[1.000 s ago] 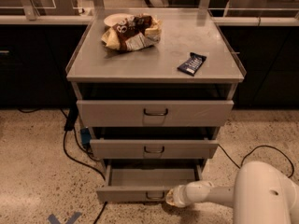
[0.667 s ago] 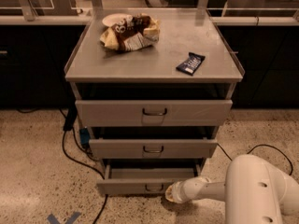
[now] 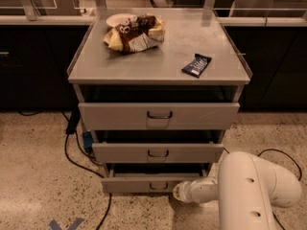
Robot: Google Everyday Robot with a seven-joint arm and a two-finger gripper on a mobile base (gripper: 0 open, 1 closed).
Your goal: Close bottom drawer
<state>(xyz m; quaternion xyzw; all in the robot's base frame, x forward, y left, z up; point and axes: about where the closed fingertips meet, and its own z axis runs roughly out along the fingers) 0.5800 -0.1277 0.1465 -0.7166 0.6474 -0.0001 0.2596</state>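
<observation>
End effector: the end effector [image 3: 179, 191] sits low near the floor, at the right end of the bottom drawer's front. It is shut; we cannot tell whether it touches the front.
Arm: the white arm [image 3: 254, 190] reaches in from our lower right.
Bottom drawer: the bottom drawer [image 3: 139, 184] is lowest in the cabinet and stands out a little. Its front faces us, its long axis runs left to right, and its handle [image 3: 158, 186] is mid-front.
Its tray: we see only a thin grey strip behind the front; the contents are hidden.
Middle drawer [image 3: 192, 153] and top drawer [image 3: 201, 115]: each is slightly out, with a dark inside.
Counter [image 3: 158, 68]: snack bags [image 3: 136, 32] lie against a plate [image 3: 117, 19] at back left, and a dark bar [image 3: 196, 65] lies at right.
</observation>
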